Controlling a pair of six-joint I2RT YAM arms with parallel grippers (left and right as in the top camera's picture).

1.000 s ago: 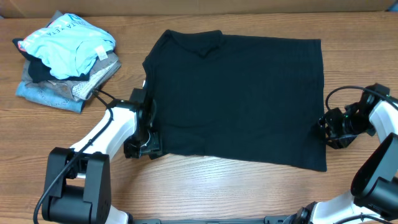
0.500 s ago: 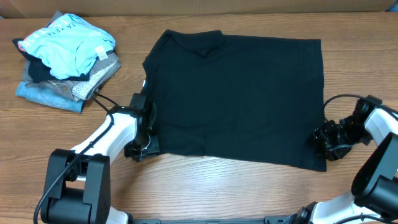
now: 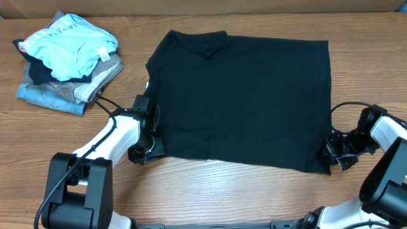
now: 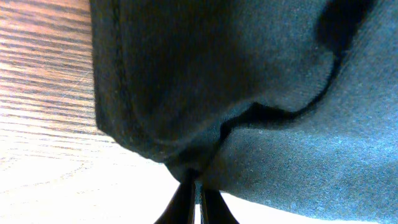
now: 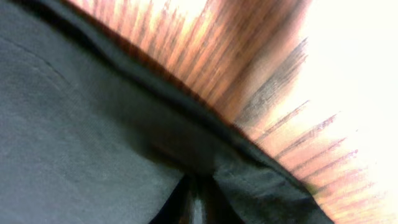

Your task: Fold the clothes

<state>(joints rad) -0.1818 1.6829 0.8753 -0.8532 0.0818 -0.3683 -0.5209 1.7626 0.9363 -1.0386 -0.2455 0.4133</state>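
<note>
The black T-shirt lies spread flat in the middle of the tabletop, its neck at the left and its hem at the right. At the near left corner, the left claw is pressed together, pinching a bunched fold of the shirt. At the near right corner, the right claw sits with its fingers drawn together on the shirt's edge, though that wrist view is blurred. A pile of folded garments rests well apart at the far left.

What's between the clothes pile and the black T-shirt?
Only bare wooden table separates the pile from the black T-shirt, shown in the overhead view.
</note>
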